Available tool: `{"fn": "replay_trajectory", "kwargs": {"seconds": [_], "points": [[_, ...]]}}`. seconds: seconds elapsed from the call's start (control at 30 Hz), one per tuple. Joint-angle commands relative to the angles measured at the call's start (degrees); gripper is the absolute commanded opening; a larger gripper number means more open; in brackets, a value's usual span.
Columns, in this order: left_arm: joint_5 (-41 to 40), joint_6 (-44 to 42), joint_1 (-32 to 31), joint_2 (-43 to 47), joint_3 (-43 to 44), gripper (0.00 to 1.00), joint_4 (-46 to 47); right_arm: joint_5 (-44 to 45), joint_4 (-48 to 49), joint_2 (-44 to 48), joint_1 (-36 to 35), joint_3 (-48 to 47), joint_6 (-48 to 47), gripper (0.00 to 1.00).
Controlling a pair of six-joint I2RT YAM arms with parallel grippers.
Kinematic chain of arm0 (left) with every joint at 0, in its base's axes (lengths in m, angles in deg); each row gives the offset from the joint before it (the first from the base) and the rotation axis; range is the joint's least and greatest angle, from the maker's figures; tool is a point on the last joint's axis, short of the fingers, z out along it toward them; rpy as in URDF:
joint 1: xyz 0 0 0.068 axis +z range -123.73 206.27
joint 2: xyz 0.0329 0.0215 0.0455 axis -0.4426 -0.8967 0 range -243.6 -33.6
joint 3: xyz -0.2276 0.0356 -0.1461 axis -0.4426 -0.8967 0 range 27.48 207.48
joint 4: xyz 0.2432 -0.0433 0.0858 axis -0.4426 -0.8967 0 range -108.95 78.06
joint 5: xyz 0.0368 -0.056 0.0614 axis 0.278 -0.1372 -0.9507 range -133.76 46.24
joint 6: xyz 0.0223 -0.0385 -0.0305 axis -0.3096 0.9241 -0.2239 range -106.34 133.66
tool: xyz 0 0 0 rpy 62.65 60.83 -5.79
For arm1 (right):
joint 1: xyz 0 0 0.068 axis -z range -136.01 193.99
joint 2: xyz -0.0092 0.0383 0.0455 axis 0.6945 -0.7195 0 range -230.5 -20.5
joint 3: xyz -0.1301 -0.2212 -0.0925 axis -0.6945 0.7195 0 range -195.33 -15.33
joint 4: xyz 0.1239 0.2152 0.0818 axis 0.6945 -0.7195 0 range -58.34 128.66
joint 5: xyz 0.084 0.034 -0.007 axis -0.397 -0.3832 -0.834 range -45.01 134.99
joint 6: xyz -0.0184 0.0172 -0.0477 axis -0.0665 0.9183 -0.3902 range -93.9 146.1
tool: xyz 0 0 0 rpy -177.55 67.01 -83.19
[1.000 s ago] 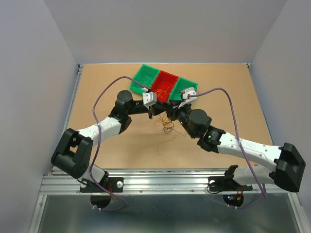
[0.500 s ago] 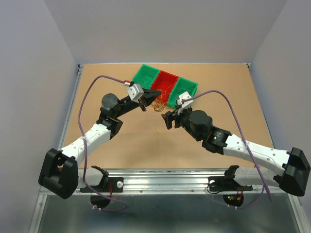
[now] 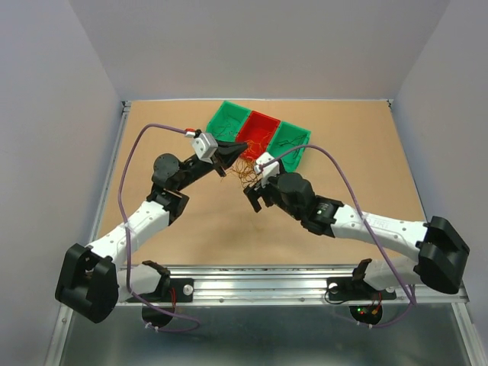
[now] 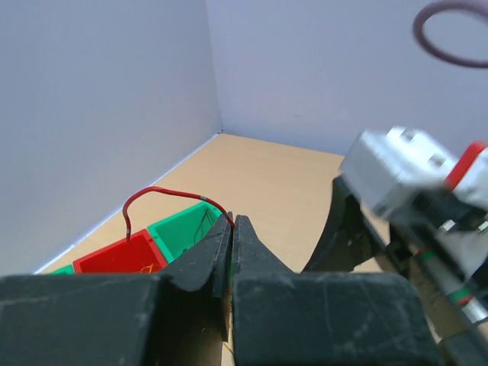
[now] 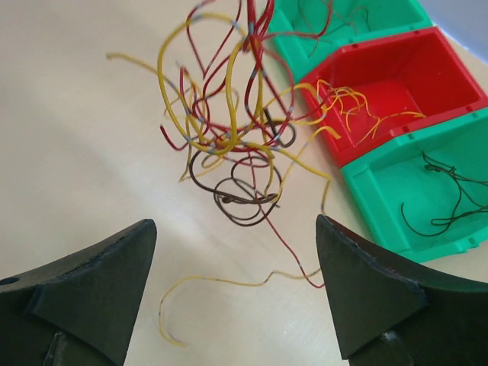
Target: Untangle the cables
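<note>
The cables are a small clump of thin orange-yellow, red and dark strands (image 3: 245, 169), hanging just in front of the red bin (image 3: 261, 130). My left gripper (image 3: 233, 155) is raised beside that bin and shut on a red strand (image 4: 177, 193), which arcs out of its closed tips (image 4: 231, 223). My right gripper (image 3: 255, 192) is open and empty just below the clump. In the right wrist view the clump (image 5: 229, 137) dangles ahead of the wide-open fingers (image 5: 126, 255), and one yellow strand (image 5: 229, 282) lies on the table between them.
Three bins stand in a row at the back: green (image 3: 226, 120), red, green (image 3: 293, 138). The red bin (image 5: 396, 80) holds orange strands, and the green bin (image 5: 427, 191) holds dark ones. Purple arm cables (image 3: 343, 164) loop over both arms.
My left gripper rose and swung back-left toward the bins, carrying the clump off the table. My right gripper let go, opened, and has since moved left under the clump.
</note>
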Motion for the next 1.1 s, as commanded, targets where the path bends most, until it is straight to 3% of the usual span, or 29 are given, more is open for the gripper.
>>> {"fn": "replay_trajectory", "kwargs": {"seconds": [0.0, 0.17, 0.2, 0.23, 0.43, 0.47, 0.7, 0.73, 0.8, 0.83, 0.93, 1.07], "points": [[-0.2, 0.4, -0.1, 2.6, -0.6, 0.00, 4.0, 0.3, 3.6, -4.8, 1.3, -6.4, -1.9, 0.91], [-0.2, 0.5, -0.1, 2.2, -0.5, 0.00, 4.0, -1.6, 5.6, -7.8, 3.0, -7.6, -1.8, 0.87], [-0.4, 0.5, -0.1, 2.2, -0.5, 0.00, 4.0, -2.6, 5.8, -7.9, 3.1, -7.9, -1.6, 0.79], [-0.9, 0.5, 0.0, 2.1, -0.5, 0.00, 4.0, -2.9, 5.8, -8.3, 3.4, -8.0, -1.6, 0.61], [-8.6, 0.7, 0.0, 2.2, -0.4, 0.00, 2.6, -4.5, 5.7, -6.1, 3.4, -7.0, -0.2, 0.16], [-9.3, 0.7, 0.0, 2.2, -0.4, 0.00, 2.6, -4.7, 5.7, -5.6, 3.5, -6.2, -0.1, 0.01], [-13.2, 1.0, 0.1, 2.2, -0.4, 0.00, 2.4, -2.7, 5.7, 0.7, 3.4, -2.7, 1.6, 0.00], [-13.5, 1.2, 0.4, 2.2, -0.4, 0.00, 2.3, -1.1, 5.4, 2.4, 3.4, -2.3, 2.1, 0.05], [-11.9, 1.3, 0.7, 2.2, -0.3, 0.00, 2.4, 1.1, 5.3, 4.0, 3.4, -1.4, 2.4, 0.36], [-9.8, 1.1, 0.7, 2.3, -0.3, 0.00, 2.4, 3.4, 5.2, 5.1, 3.4, -0.6, 2.4, 0.56], [-6.1, 0.8, 0.6, 2.4, -0.4, 0.00, 2.6, 6.9, 5.4, 6.0, 3.4, 0.4, 1.6, 0.64], [-5.2, 0.5, 0.6, 2.3, -0.4, 0.00, 2.9, 10.7, 6.9, 5.4, 3.6, 0.5, 0.7, 0.64]]}}
